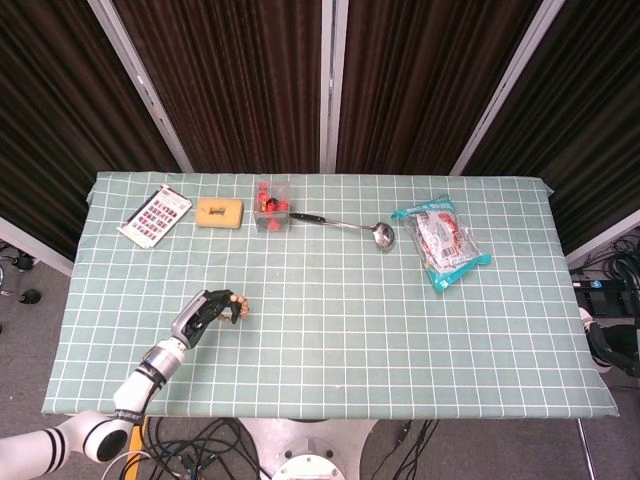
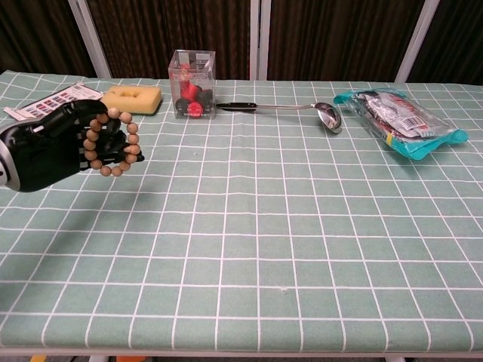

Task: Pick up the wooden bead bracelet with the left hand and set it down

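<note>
My left hand point(image 2: 56, 148) is black and hangs above the green checked table point(image 2: 302, 226) at the front left. Its fingers are curled through the wooden bead bracelet point(image 2: 115, 143), a ring of light brown beads held up off the cloth. In the head view the left hand point(image 1: 207, 310) and the bracelet point(image 1: 237, 304) show small near the table's left front part. The right hand shows only partly, at the right edge of the head view.
Along the far side lie a card of stickers point(image 1: 155, 215), a yellow sponge point(image 2: 132, 98), a clear box with red pieces point(image 2: 192, 74), a metal ladle point(image 2: 302, 109) and a teal snack bag point(image 2: 398, 113).
</note>
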